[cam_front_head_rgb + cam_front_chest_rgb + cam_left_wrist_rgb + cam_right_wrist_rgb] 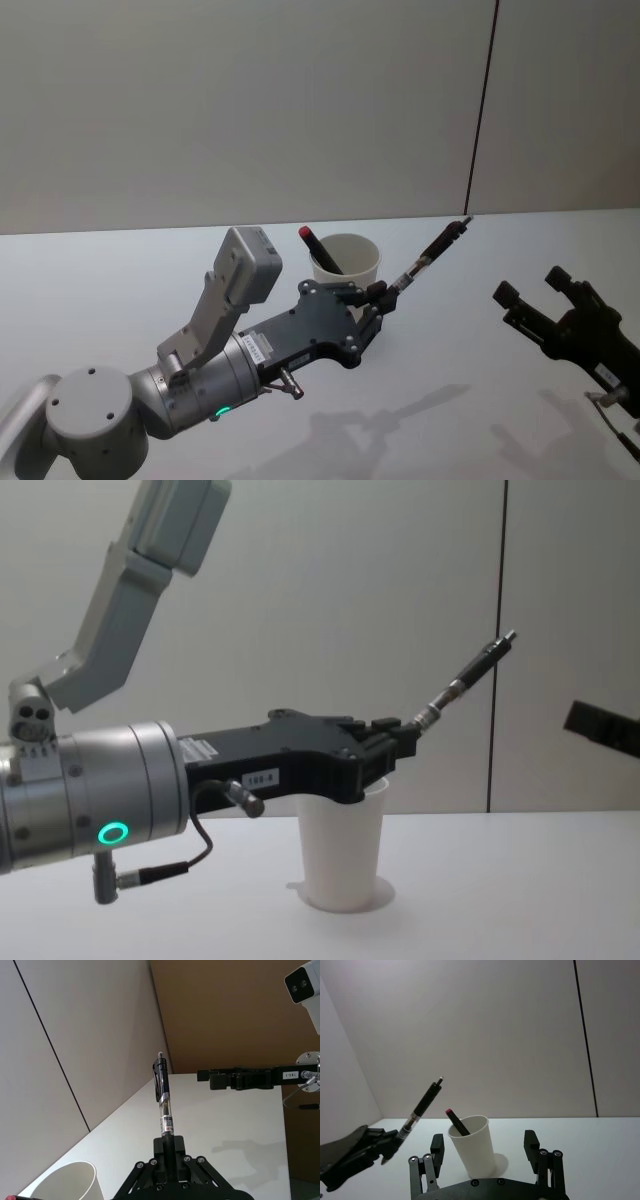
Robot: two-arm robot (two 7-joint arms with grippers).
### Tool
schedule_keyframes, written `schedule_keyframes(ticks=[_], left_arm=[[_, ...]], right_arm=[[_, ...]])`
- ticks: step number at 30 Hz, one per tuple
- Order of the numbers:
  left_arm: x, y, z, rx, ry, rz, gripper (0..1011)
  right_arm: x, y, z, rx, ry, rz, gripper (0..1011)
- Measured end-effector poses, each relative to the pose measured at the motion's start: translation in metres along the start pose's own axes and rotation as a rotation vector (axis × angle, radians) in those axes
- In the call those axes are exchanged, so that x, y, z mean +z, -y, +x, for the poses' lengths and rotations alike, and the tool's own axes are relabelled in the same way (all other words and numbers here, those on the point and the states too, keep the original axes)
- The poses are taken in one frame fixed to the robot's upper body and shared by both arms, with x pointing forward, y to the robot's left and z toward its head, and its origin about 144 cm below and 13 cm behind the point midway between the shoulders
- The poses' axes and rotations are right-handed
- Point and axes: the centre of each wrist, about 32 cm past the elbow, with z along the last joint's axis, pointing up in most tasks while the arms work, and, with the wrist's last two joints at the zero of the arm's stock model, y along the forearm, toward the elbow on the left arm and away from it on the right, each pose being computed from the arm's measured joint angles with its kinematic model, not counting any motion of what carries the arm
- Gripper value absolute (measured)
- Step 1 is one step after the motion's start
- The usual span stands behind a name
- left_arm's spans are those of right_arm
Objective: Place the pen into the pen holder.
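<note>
- Pale wall [250,100] behind, white surface [120,270] below, dark vertical seam [485,110] in wall right of centre.
- Clamped in left pincer [380,293]: pen [430,255], gripped at its tip end, slanting up and off to the right, clicker end highest.
- Airborne, close to pen holder [362,262] rim on its near-right side; shaft points away from the opening, not over it.
- Likely held out with its upper end free so the right pincer can take it; needs re-angling before any release.
- Inside holder: second pen [318,250], red-capped, leaning left, which leaves room on the right.
- Right pincer [530,285] coming to take the pen, well apart on the right, fingers spread, carrying nothing.
- Visible: writing tip, poking out below left fingers [175,1145].
- Holder rim partly blocked by left pincer in chest view; can't judge exact clearance between them.
</note>
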Motion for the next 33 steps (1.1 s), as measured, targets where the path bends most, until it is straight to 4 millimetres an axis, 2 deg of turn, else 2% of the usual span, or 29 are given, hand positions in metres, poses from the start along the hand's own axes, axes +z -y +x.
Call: schedule_keyframes(ticks=[15, 33], left_arm=[[0.000, 0.000, 0.000, 0.000, 0.000, 0.000, 126], [0.000, 0.000, 0.000, 0.000, 0.000, 0.000, 126]], right_arm=[[-0.007, -0.011, -0.006, 0.076, -0.181, 0.061, 1001], [-0.017, -0.042, -0.024, 0.102, -0.328, 0.083, 1001]])
